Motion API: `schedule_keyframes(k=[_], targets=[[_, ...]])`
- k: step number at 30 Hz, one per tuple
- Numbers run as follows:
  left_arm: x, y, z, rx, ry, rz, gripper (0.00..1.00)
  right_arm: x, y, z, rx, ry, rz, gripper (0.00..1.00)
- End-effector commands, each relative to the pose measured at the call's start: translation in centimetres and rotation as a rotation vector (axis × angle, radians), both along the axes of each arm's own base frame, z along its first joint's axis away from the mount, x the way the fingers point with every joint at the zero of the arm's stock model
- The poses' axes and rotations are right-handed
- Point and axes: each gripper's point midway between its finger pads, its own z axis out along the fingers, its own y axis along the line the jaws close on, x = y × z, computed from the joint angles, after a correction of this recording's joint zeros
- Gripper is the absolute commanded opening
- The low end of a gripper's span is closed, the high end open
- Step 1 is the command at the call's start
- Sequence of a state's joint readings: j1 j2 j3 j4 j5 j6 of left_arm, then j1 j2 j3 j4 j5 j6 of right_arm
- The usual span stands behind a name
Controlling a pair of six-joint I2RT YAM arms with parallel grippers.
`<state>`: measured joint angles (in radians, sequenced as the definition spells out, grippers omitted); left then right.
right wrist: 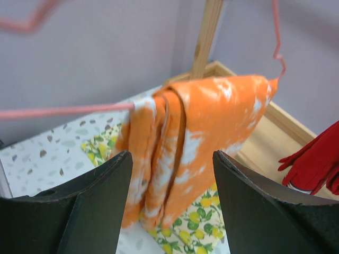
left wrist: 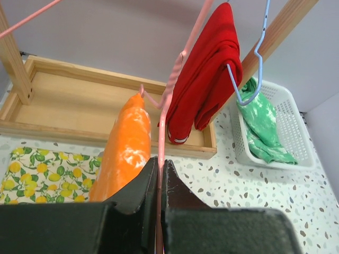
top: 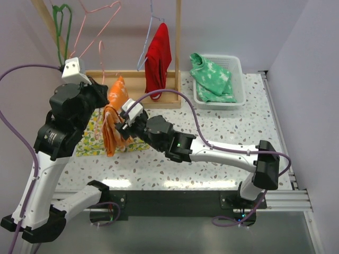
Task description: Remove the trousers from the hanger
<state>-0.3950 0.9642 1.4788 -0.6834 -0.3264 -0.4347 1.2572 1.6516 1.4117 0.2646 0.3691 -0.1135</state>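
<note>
The left tool (left wrist: pixel 159 170) is pinched together on the wire of a pink hanger (left wrist: pixel 167 106), holding it up above the table (top: pixel 222 132). The orange trousers (left wrist: pixel 127 153) are draped over this hanger's lower bar and hang folded down on either side. Below them a yellow lemon-print cloth (top: pixel 90 137) lies flat on the table.

The right tool (right wrist: pixel 172 159) is level with the lower part of the orange trousers (top: pixel 114 114). Its fingers (right wrist: pixel 95 196) are spread apart, with the folded fabric in front of the gap. Whether the pads touch the cloth cannot be told. In the right wrist view the pink wire (right wrist: pixel 63 111) runs out to the left of the garment (right wrist: pixel 201 137).

Behind them stands a wooden rack with a shallow tray base (left wrist: pixel 79 100) and an upright post (top: pixel 178 47). The red trousers (top: pixel 158 58) hang on a blue hanger (left wrist: pixel 261 32) beside that post, and a pale stripe shows at the hem. A green hanger (top: pixel 64 26) hangs at the far left of the rack.

The green trousers (top: pixel 212 79), with a white pattern, lie crumpled in a white basket (top: pixel 238 79) at the far right of the table, well apart from both arms
</note>
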Motion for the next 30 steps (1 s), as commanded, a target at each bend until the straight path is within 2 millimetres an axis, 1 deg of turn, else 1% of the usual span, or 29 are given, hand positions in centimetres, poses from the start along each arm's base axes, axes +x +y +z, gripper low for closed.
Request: schedule_keyframes(k=[1,2,3,4,5,6,8,10,13,16,20,28,29,30], targets=[[-0.4,0.3,6.5,-0.072,-0.209,0.003,0.00,-0.2,1.2,3.6,0.092,-0.046,-0.013,0.66],[-0.4,0.3,6.5,-0.070,-0.208,0.003,0.00,-0.2,1.3,3.7,0.094,-0.045,-0.015,0.67],[-0.5,0.3,6.6,-0.071,-0.209,0.003,0.00,0.0,1.7,3.0,0.083,-0.041,-0.022,0.67],[-0.6,0.3,6.7,-0.069,-0.212,0.002,0.00,0.0,1.9,3.2,0.084,-0.044,-0.027,0.67],[-0.7,0.4,6.8,-0.070,-0.214,0.002,0.00,0.4,2.1,2.9,0.077,-0.044,-0.038,0.67],[-0.8,0.4,6.9,-0.068,-0.218,0.002,0.00,0.7,2.4,2.3,0.063,-0.041,-0.050,0.67],[-1.1,0.5,7.4,-0.071,-0.228,-0.001,0.00,0.9,2.8,2.3,0.064,-0.042,-0.055,0.67],[-1.2,0.5,7.5,-0.068,-0.227,-0.005,0.00,1.1,3.3,1.9,0.058,-0.038,-0.062,0.66],[-1.4,0.6,8.0,-0.063,-0.239,-0.005,0.00,1.6,3.2,1.8,0.059,-0.038,-0.094,0.66],[-1.4,0.8,8.2,-0.050,-0.243,0.001,0.00,1.7,2.8,1.8,0.053,-0.044,-0.107,0.66],[-1.4,1.0,8.3,-0.031,-0.245,0.008,0.00,1.3,2.5,2.4,0.053,-0.045,-0.089,0.66],[-1.1,1.0,8.0,-0.017,-0.236,0.009,0.00,-0.1,2.3,1.9,0.025,-0.050,-0.061,0.66],[-1.0,0.9,7.9,-0.017,-0.234,0.009,0.00,-0.2,2.1,2.2,0.031,-0.053,-0.061,0.66],[-1.0,1.0,7.9,-0.016,-0.234,0.010,0.00,-0.4,2.0,2.0,0.029,-0.051,-0.058,0.66]])
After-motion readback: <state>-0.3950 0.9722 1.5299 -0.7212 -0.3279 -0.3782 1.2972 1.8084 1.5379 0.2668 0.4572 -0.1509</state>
